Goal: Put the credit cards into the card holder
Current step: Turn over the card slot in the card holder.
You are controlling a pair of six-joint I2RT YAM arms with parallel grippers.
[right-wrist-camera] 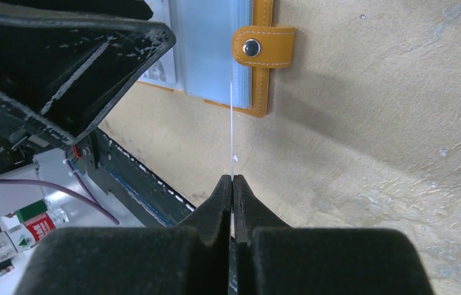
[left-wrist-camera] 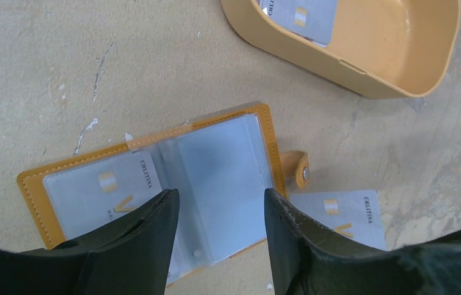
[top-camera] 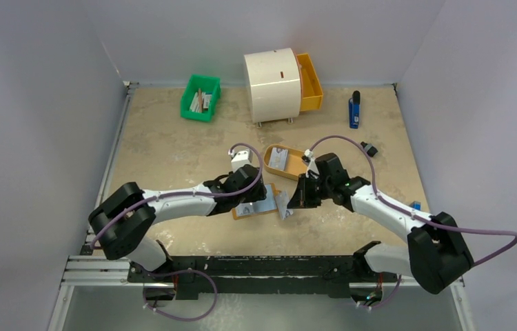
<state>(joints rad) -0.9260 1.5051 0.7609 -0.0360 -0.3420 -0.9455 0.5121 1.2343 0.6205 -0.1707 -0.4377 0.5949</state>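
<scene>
The left pincer (left-wrist-camera: 219, 196) hangs with its jaws well apart over the open card holder (left-wrist-camera: 216, 147), one finger to each side of the middle sleeves. It grips nothing. Its tips seem to press on the holder, though the view is too steep to be sure.

The card holder lies spread flat on the surface (left-wrist-camera: 62, 74) in front of the two arms, near the middle. It is orange-tan with pale stitching, and clear blue-grey plastic sleeves fan out inside it. One pale credit card (left-wrist-camera: 102, 187) with a gold chip already sits in the left sleeve, and a snap tab (right-wrist-camera: 263, 46) sticks out from the right edge.

Just right of that tab is the held card (left-wrist-camera: 345, 212), pale grey with small dark print. The right pincer (right-wrist-camera: 233, 179) is clamped fully shut on its near end, so in the right wrist view the card shows only as a thin white line aimed at the sleeve edges.

The step in hand looks like sliding this card into a sleeve. To do it well, the right arm should keep the card level with a sleeve mouth and feed it slowly. Meanwhile the left pincer should pin the holder so it does not skid.

Further right and back, an oval orange tray (left-wrist-camera: 351, 80) holds another card (left-wrist-camera: 305, 18).
</scene>
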